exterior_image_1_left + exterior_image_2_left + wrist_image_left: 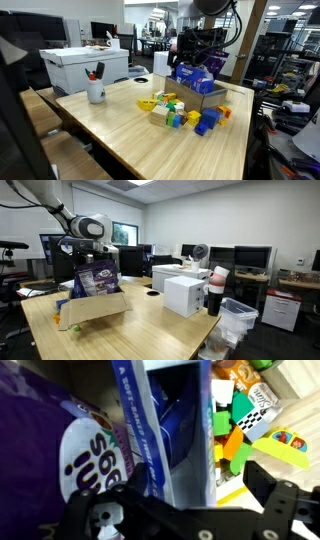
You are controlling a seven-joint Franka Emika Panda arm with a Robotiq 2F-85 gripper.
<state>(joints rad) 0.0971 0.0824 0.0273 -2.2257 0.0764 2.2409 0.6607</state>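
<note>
While the arm hangs over the box (205, 97), the gripper (192, 58) stands fully open and has hold of nothing. In the wrist view its two fingers (108, 512) are wide apart w/ the blue carton's open top btw. them. It is just above the things that stand upright in the box: a purple bag (65, 455) and a blue carton (175, 420) beside it, touching each other. In both exterior views the bag and the carton stick out over the rim of the box and the gripper is close over their tops, but whether it touches them I cannot tell.

Progress, by my judgement: only the approach is done. No bag or carton is gripped, none is lifted, and both sit inside the box. So the closing of the gripper and everything after it is left, i.e. nearly all of the work.

Near the box, on the surface (120, 135), lie coloured blocks (175, 110), apart from the gripper. A white cup (96, 92) w/ pens stands well apart, toward the other side.
</note>
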